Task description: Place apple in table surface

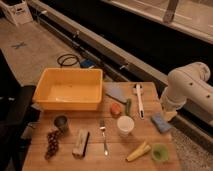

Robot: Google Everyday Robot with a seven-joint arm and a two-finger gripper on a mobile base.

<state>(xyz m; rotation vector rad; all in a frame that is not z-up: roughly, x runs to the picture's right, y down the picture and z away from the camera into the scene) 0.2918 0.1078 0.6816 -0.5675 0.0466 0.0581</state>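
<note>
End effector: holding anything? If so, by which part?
Cannot tell. The end effector is well above the right edge of the table surface, its tip unclear. The apple lies on the wood, apart from it.

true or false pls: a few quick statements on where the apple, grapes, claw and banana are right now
1. The apple sits on the table surface, just behind the white cup. True.
2. The yellow tub holds the grapes. False: the grapes lie on the table, front left.
3. The claw is over the apple. False: it is at the table's right edge, under the white arm, apart from the apple.
4. The banana lies beside the green cup. True.
</note>
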